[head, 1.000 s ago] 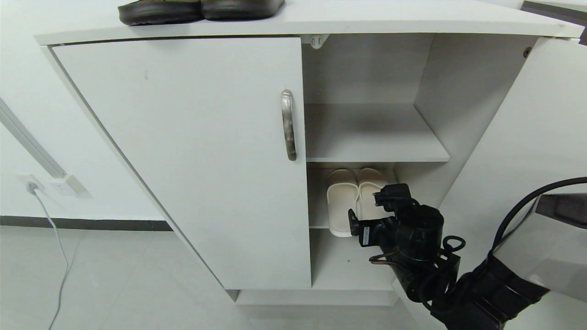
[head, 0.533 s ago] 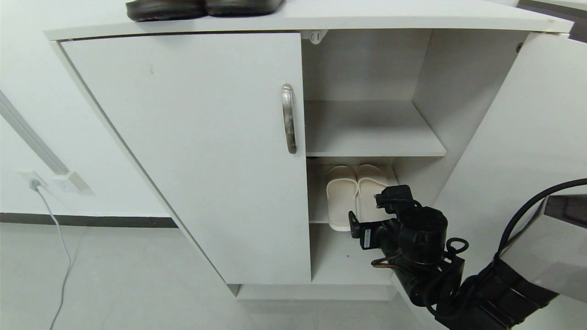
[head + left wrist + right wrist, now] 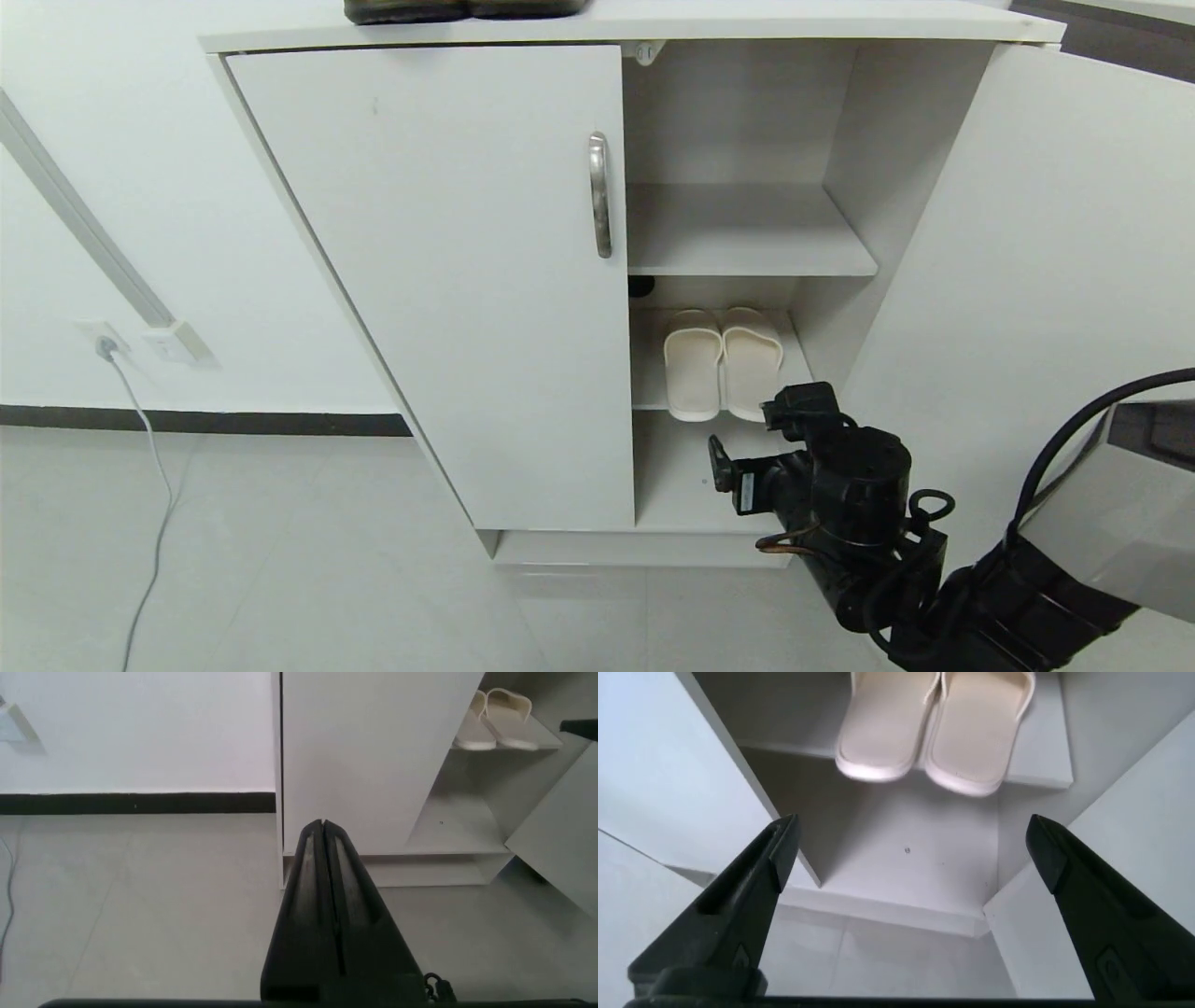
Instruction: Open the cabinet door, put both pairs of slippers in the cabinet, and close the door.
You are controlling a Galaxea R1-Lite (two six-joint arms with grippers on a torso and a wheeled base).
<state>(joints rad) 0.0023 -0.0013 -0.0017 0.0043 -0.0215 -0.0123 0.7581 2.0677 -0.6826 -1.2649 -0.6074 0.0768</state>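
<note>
Cream slippers (image 3: 722, 362) are seen side by side on the middle shelf (image 3: 648, 373) of the cabinet (image 3: 747, 28), at the centre of the head frame. They are also caught in the right wrist view (image 3: 934, 723) and the left wrist view (image 3: 495, 719). Dark slippers (image 3: 462, 9) are left on the cabinet top at the upper edge, partly cropped. The right door (image 3: 1027, 261) is swung open at the right of the frame. The left door (image 3: 448, 280) is shut, its metal handle (image 3: 600, 194) upright. The upper shelf (image 3: 738, 229) and bottom shelf (image 3: 672, 485) are bare.

The right tool (image 3: 754, 434) (image 3: 910, 849) is held at lower centre-right, in front of the open compartment, near the cream slippers but not touching them. Its fingers are spread wide, with nothing gripped. The left tool (image 3: 322, 831) is pressed together, empty, above the floor (image 3: 280, 560). A wall socket (image 3: 107, 345) with a cable is seen at mid-left.
</note>
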